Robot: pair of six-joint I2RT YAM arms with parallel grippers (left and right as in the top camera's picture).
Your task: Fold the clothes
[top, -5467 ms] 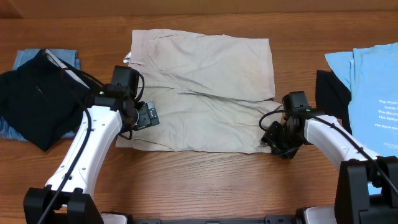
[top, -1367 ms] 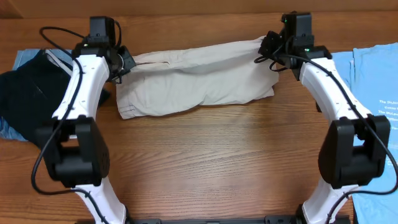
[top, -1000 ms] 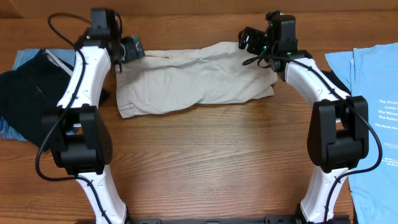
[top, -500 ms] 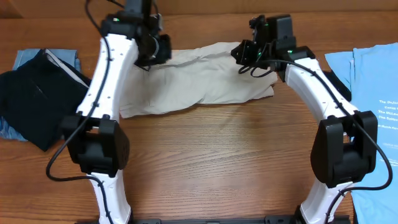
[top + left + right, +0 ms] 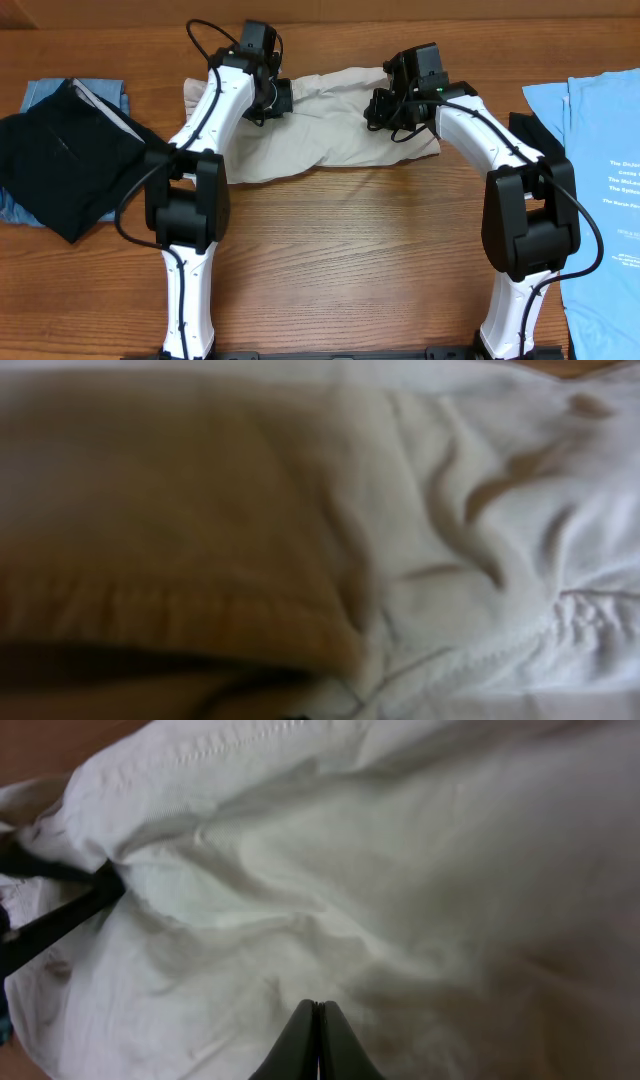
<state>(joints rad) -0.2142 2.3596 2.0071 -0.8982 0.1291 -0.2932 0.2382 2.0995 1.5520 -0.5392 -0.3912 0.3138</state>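
The beige shorts [image 5: 330, 130] lie folded into a long band at the far middle of the table. My left gripper [image 5: 278, 98] is over their upper left part, and my right gripper [image 5: 382, 108] is over their upper right part. In the right wrist view the fingertips [image 5: 318, 1010] are pressed together with nothing between them, just above the pale cloth [image 5: 300, 870]. The left wrist view is blurred and filled by cloth [image 5: 480, 510] very close to the lens. Its fingers do not show there, and whether they touch the fabric cannot be told.
A black garment [image 5: 60, 150] lies on a blue one at the left edge. A light blue T-shirt [image 5: 600, 150] lies at the right edge, with a dark piece [image 5: 530, 140] beside it. Bare wooden table [image 5: 330, 260] runs along the front.
Both grippers have left the shorts' far corners and moved inward over the cloth towards each other. Their jaws, open a second ago, are shut now. The shorts stay folded.
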